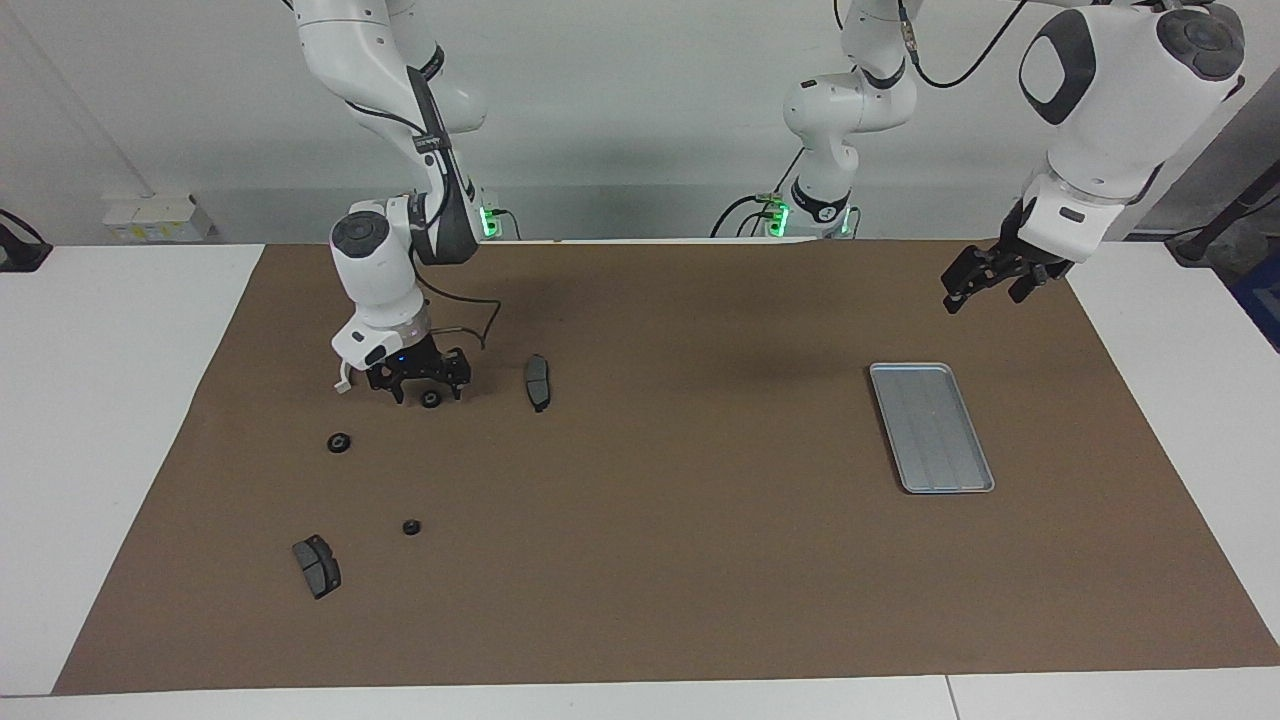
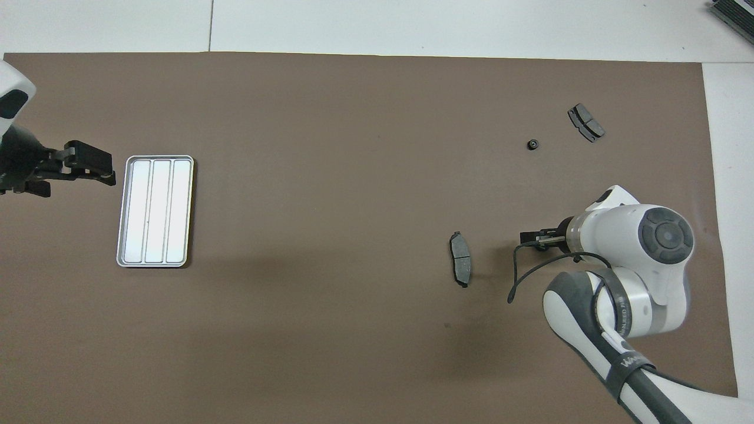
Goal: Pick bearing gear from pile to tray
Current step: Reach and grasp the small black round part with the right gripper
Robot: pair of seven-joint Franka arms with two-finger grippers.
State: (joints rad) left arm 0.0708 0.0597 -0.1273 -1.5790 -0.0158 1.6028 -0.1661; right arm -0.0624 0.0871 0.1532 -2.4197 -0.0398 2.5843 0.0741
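Observation:
My right gripper (image 1: 429,392) is down at the mat, open, with one finger on each side of a small black ring (image 1: 430,400). In the overhead view the right gripper (image 2: 531,241) covers that ring. Two more black rings (image 1: 339,442) (image 1: 411,527) lie farther from the robots; only the farthest ring (image 2: 532,144) shows from above. The silver tray (image 1: 930,428) (image 2: 155,210) lies empty toward the left arm's end. My left gripper (image 1: 984,294) (image 2: 79,179) hangs open and empty over the mat beside the tray.
One dark brake pad (image 1: 537,382) (image 2: 460,267) lies beside the right gripper, toward the table's middle. Another brake pad (image 1: 317,566) (image 2: 585,122) lies farthest from the robots. A white half-ring bracket (image 1: 343,381) peeks out by the right wrist. A brown mat (image 1: 650,560) covers the table.

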